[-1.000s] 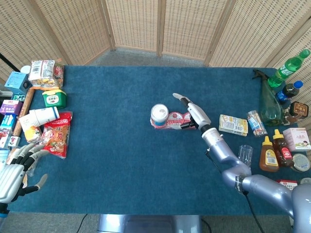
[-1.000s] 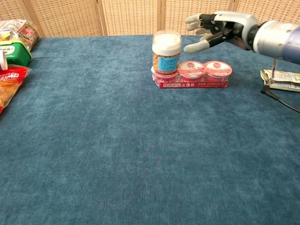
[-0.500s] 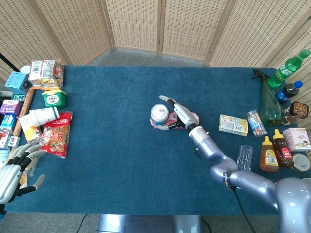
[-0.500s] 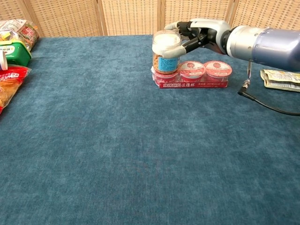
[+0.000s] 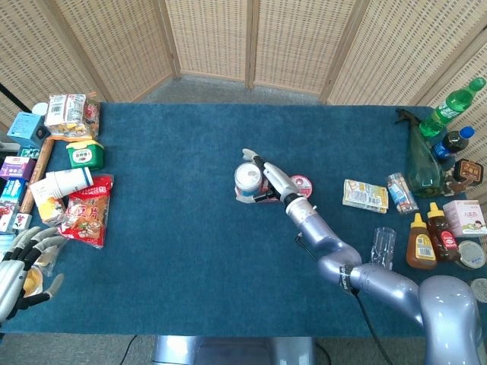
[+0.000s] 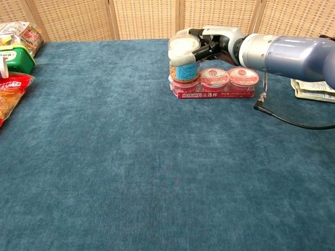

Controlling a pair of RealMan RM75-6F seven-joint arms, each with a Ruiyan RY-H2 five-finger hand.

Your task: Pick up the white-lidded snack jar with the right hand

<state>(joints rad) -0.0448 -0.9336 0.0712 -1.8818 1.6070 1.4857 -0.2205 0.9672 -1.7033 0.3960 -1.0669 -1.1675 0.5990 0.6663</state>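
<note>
Head view, jar: the white-lidded jar (image 5: 248,179) sits mid-table on the left end of a pack of red-lidded cups (image 5: 298,185).
Head view, right hand: the right hand (image 5: 268,179) is pressed against the jar's right side, one finger reaching past its far edge.
Head view, left hand: the left hand (image 5: 17,268) is at the near left corner, fingers apart, holding nothing.
Chest view, jar: the jar stands upright on the pack's leftmost cup.
Chest view, right hand: fingers (image 6: 196,52) wrap the jar just under the lid, a grip it seems.

Blue table (image 5: 175,220) – snacks (image 5: 68,190), bottles (image 5: 434,236)
</note>
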